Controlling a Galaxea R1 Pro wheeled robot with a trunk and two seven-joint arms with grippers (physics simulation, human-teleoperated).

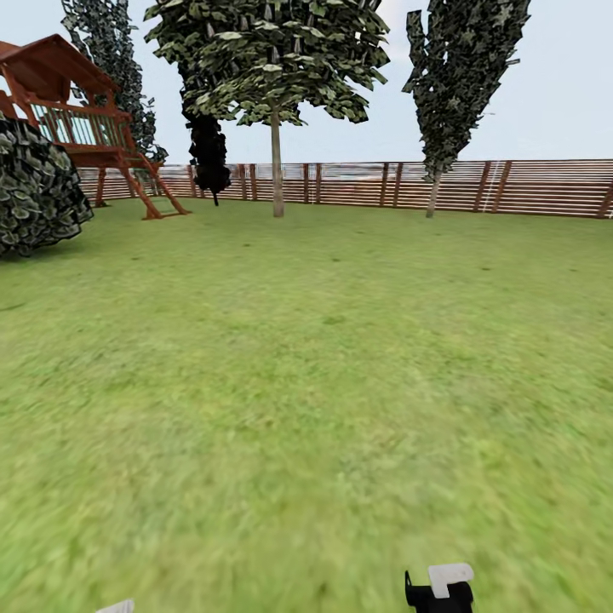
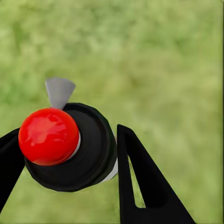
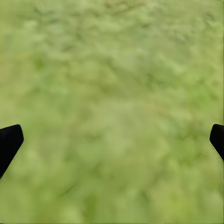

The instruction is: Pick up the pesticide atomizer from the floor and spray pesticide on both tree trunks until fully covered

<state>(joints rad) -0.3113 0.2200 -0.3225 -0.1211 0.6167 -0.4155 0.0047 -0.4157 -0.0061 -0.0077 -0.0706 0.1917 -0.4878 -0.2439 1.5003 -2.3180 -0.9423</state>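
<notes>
- Far left in my head view stands a wooden play tower (image 1: pixel 81 128) with a dark round bush (image 1: pixel 34 196) in front of it; neither matters to the job.
- My left claw (image 2: pixel 70 158) is pinching the pesticide atomizer (image 2: pixel 74 147): in the left wrist view its black cap and red knob (image 2: pixel 48 136) sit between my two dark fingers (image 2: pixel 140 186), one finger on each side of the cap, with a grey nozzle tab (image 2: pixel 59 91) sticking out past it. Below it is only blurred grass.
- So the atomizer is off the floor (image 1: pixel 306 409) and in my left claw, low at my left side.
- Ahead and slightly left of centre, well apart from me across the lawn, rises a tree (image 1: pixel 272 77) with a pale bare tree trunk (image 1: pixel 277 162), upright, just before the slatted fence (image 1: pixel 528 187). A black cone-shaped tree (image 1: pixel 209 153) stands just to its left.
- A second tree (image 1: pixel 464 77) with a thin pale stem stands further right, also by the fence.
- I judge the coming move turns on this: the trunk lies forward of my left claw, its long axis vertical, and my left arm is both nearer that side and the one carrying the sprayer. I must close in before spraying.
- My right claw (image 3: pixel 112 140) is spread wide and empty over grass; its top (image 1: pixel 443 587) peeks in low right of my head view.
</notes>
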